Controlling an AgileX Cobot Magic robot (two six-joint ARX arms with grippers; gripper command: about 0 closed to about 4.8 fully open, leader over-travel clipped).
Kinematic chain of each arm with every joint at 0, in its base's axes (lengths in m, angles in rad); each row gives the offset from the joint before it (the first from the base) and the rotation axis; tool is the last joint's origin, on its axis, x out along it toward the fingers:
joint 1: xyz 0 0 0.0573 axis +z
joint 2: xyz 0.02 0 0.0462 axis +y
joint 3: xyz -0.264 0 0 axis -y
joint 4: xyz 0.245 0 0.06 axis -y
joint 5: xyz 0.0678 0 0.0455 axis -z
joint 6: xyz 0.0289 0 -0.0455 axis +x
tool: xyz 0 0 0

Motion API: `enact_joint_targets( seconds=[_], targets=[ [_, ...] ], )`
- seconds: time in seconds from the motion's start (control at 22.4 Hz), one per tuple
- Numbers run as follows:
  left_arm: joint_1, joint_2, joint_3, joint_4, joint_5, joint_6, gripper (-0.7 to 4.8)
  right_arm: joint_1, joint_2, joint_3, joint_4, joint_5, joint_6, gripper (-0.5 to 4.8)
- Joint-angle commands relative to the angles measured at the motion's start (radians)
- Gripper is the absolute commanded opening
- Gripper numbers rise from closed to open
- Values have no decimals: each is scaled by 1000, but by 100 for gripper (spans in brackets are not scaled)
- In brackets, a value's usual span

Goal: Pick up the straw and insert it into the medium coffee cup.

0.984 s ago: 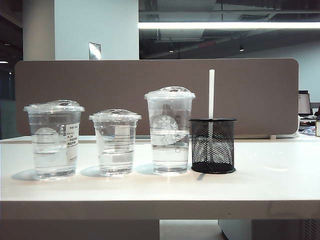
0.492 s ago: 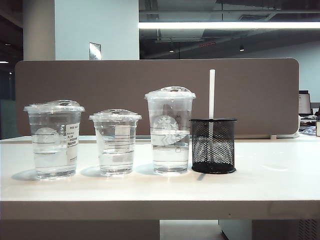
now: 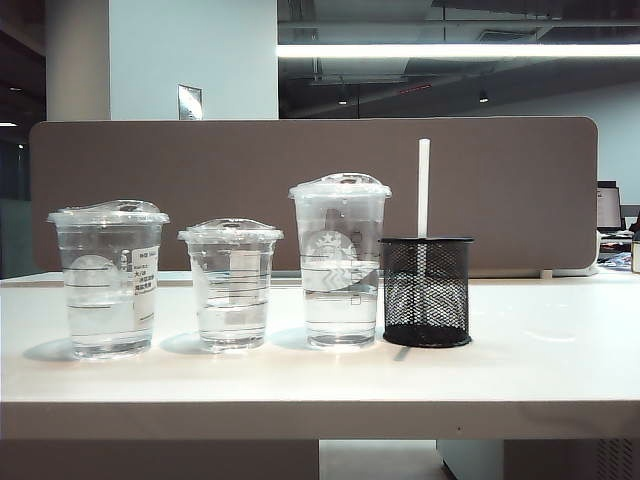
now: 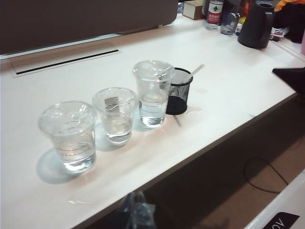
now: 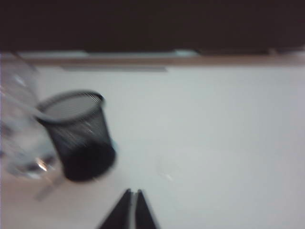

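Note:
The white straw (image 3: 423, 188) stands upright in a black mesh holder (image 3: 426, 292) at the right end of a row of three clear cups. The medium coffee cup (image 3: 108, 280), widest and bearing a white sticker, is at the row's left end. Neither gripper shows in the exterior view. In the left wrist view my left gripper (image 4: 136, 194) hangs shut and empty off the table's front edge, short of the medium coffee cup (image 4: 71, 136) and far from the straw (image 4: 196, 70). My right gripper (image 5: 132, 192) is shut and empty over bare table beside the mesh holder (image 5: 78, 136); the picture is blurred.
The shortest cup (image 3: 231, 285) and the tallest logo cup (image 3: 340, 262) stand between the medium cup and the holder. A brown partition (image 3: 300, 150) runs behind the table. A dark jug (image 4: 256, 24) and a bottle (image 4: 215, 12) sit at the far corner.

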State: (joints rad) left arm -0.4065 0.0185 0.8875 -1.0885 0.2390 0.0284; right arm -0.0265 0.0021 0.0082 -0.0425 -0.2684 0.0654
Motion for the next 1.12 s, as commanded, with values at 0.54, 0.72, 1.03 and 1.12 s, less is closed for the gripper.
enact_joint_targets(
  seconds=[0.54, 0.72, 1.03, 1.12],
  targets=[
    [0, 0, 1, 13, -112, -2, -3, 0, 732, 1051, -307, 117, -244, -8],
    [0, 0, 1, 13, -112, -2, -3, 0, 1020, 1205, -129, 109, -253, -9],
    [0, 0, 1, -6, -130, 0, -3, 4, 1487, 1170, 298, 10, -120, -9],
    [0, 0, 1, -15, -130, -1, -3, 21, 1543, 1083, 397, 11, -117, -9]
  ],
)
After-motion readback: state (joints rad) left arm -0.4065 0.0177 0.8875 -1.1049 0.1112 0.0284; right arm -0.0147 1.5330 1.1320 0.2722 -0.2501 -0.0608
